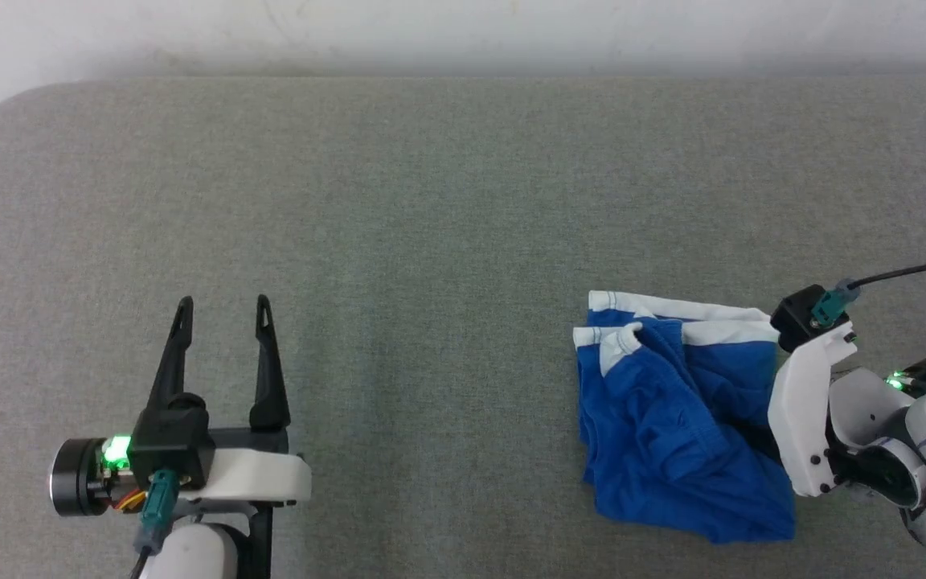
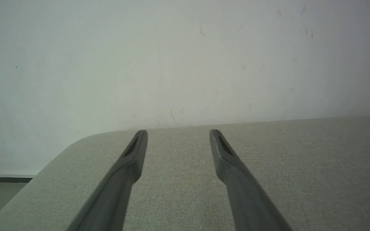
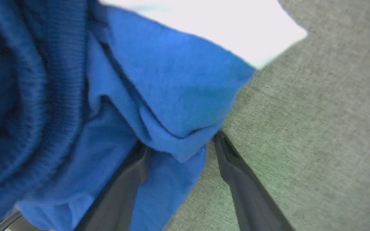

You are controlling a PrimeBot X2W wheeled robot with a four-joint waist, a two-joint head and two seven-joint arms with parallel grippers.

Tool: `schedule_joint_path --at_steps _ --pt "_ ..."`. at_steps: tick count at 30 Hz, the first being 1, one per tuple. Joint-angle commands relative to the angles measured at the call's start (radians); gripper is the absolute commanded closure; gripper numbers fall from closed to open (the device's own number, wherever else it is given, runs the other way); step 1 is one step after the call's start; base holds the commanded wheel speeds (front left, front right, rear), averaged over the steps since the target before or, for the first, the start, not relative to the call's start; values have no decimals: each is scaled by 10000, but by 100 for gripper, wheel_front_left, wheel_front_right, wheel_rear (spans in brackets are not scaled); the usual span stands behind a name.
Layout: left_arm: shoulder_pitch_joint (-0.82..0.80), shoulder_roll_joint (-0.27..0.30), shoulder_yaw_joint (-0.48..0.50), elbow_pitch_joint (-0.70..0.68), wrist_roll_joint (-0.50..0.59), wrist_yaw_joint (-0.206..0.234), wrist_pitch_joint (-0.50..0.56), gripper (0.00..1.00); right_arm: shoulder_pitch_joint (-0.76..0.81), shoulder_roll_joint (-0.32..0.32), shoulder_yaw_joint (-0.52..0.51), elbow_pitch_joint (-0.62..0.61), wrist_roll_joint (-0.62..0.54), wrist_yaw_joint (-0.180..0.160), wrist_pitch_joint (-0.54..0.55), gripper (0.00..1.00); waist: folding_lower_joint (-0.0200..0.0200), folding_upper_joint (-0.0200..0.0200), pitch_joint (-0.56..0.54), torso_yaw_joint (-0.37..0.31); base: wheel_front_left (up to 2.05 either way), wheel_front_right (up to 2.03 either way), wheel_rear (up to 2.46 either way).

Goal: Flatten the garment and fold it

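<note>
the right pincer (image 3: 181, 141) is down at the garment (image 1: 672, 434), its two dark fingers (image 3: 242, 179) spread apart; a fold of the blue cloth sits in the gap between them; the finger on the left of the wrist view is partly covered by fabric, and the other finger's tip lies just at the cloth's edge over the grey table (image 3: 316, 134); whether either finger presses the fabric i cannot tell; the shorts lie crumpled in a heap, mostly ahead and to the left of this pincer in its wrist view, with a white stripe (image 1: 720, 310) along the heap's far side; in the head view the pale wrist housing (image 1: 801, 402) covers the fingers and sits against the garment's right edge; the left pincer (image 1: 222, 310) is well apart from the garment, which lies off to its right; its fingers are spread wide with nothing between them, pointing towards the table's far edge and the pale wall (image 2: 172, 64) beyond
</note>
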Motion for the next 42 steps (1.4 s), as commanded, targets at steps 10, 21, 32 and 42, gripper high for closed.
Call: schedule_joint_path --at_steps 10,21,32,42 --pt "128 -24 135 145 109 39 -47 0 -304 -36 764 -118 588 -4 -1733 100 2 0 -631 -461 0 0 0" --pt "339 203 574 -373 113 152 -47 0 -1462 -1538 904 -2185 338 -4 -2021 100 2 0 -27 -2467 0 0 0" --pt "-778 883 716 -1276 412 109 -47 0 -2740 -2438 -8 -340 -1071 -4 -2679 100 2 0 2504 -3571 0 0 0" --pt "-1377 1143 475 -1830 491 190 -47 0 -3746 -2770 -1589 2644 -2398 -4 -3650 100 2 0 3639 -3293 0 0 0"
